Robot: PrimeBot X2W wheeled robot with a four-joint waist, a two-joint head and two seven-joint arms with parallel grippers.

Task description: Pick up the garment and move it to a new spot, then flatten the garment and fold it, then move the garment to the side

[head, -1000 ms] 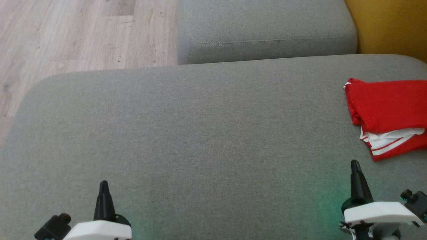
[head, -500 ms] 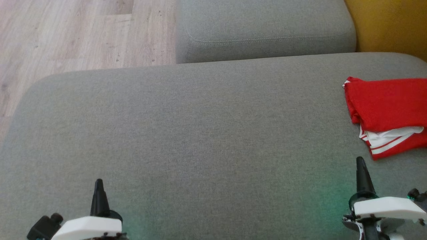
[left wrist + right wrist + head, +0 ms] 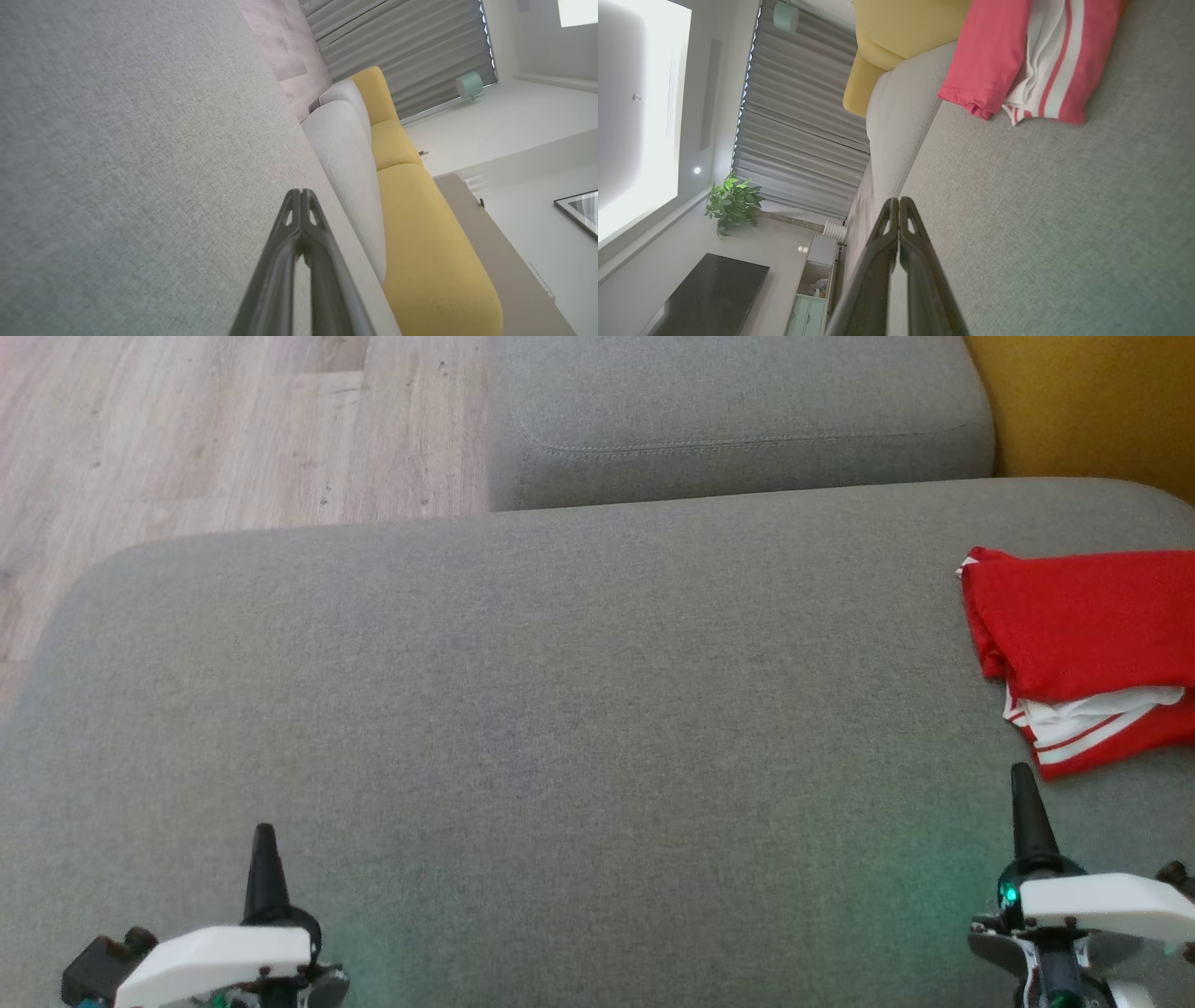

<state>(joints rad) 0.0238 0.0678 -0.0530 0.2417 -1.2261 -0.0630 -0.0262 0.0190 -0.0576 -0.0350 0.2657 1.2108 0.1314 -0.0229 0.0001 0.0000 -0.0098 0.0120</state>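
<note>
Red garment (image 3: 1083, 644) lies folded just ahead of your right tool (image 3: 1020, 775); that tool and your left tool (image 3: 263, 833) are closed, empty.

The head camera looks steeply down on the sofa (image 3: 560, 709) from behind the left gripper (image 3: 264, 833) and right gripper (image 3: 1023, 773). Each wrist camera, rolled sideways, sights low along the sofa past its fingers (image 3: 278, 270). Head and right-wrist views share the garment (image 3: 1083, 616) beyond the right gripper.
</note>
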